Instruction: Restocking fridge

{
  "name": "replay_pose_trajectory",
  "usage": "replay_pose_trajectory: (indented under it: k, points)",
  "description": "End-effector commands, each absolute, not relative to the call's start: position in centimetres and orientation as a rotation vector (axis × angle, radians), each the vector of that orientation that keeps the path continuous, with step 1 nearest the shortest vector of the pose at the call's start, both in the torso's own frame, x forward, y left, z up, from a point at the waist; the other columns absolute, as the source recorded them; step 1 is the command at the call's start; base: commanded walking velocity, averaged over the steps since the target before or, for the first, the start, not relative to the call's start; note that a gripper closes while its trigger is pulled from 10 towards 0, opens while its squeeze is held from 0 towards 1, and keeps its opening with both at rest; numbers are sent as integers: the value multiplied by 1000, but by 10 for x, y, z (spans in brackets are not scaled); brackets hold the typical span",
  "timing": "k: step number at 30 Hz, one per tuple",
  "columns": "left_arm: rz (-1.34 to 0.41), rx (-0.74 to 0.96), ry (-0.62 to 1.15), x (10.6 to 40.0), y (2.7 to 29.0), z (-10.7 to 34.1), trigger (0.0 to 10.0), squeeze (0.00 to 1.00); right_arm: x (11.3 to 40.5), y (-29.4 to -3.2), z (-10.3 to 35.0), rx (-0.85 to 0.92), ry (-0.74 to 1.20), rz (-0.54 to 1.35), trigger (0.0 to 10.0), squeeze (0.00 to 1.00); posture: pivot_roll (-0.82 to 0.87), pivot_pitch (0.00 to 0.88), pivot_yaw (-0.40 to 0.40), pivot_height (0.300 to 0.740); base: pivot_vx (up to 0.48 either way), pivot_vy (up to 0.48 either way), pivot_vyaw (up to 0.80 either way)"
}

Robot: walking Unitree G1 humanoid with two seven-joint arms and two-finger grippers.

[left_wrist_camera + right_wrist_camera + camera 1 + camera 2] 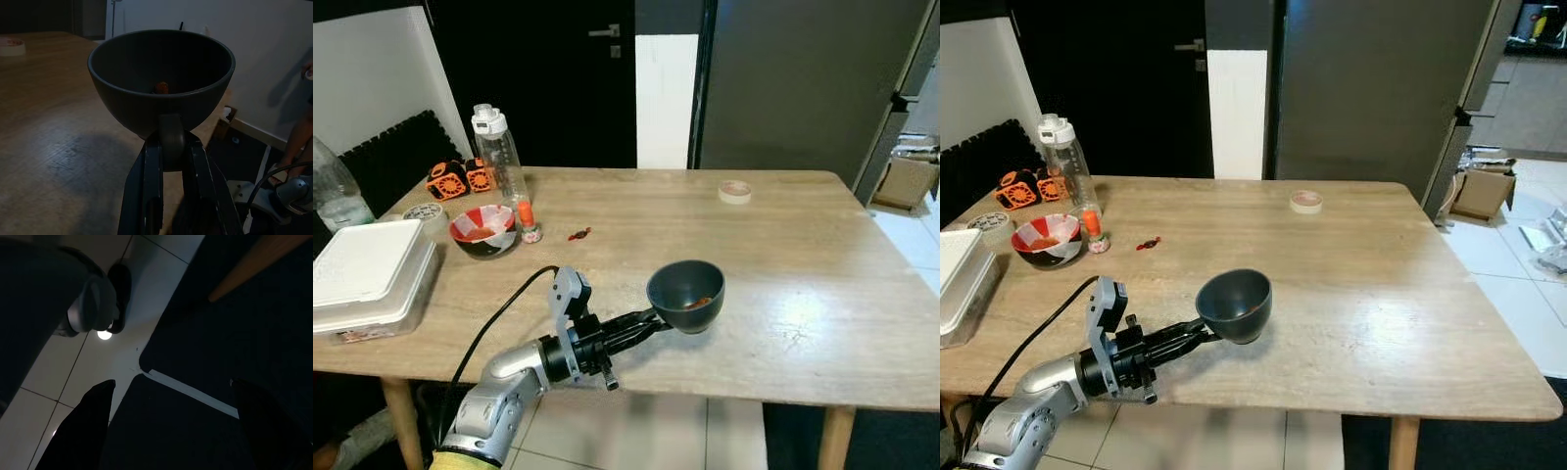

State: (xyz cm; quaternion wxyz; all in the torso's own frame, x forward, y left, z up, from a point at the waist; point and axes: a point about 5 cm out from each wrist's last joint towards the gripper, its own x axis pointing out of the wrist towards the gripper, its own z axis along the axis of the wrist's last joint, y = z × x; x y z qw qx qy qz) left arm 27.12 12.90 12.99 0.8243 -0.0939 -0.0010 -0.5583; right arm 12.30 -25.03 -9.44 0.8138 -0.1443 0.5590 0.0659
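My left gripper (651,321) is shut on the side of a dark grey bowl (685,296), close to the table's front edge. The bowl tilts a little and appears to hang just above the wooden table (803,284), casting a shadow on it. In the left wrist view the two black fingers (149,176) pinch the bowl (161,78) from below, and a small orange piece (162,87) lies inside it. A tall dark grey fridge front (793,78) stands beyond the table's far edge. My right gripper (171,396) hangs open over the tiled floor and a dark mat.
At the table's left stand a red-and-white bowl (482,231), a clear water bottle (499,152), an orange-capped stick (527,220), orange-black objects (458,179) and stacked white boxes (367,269). A tape roll (735,191) lies at the far side. A cardboard box (906,181) sits on the floor at the right.
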Motion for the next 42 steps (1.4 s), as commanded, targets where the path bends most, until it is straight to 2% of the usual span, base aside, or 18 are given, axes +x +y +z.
replay_pose_trajectory:
  k: [1,42]
  points:
    - [-1215,-198,-7,269,124,132,10000,0,122,-251,-94,-322,1198,144,10000,0,-70,4,-3,740,-277,0,0]
    - [-1240,-219,29,262,127,127,10000,0,122,-252,-94,-327,1201,147,10000,0,-73,17,1,740,-294,0,0]
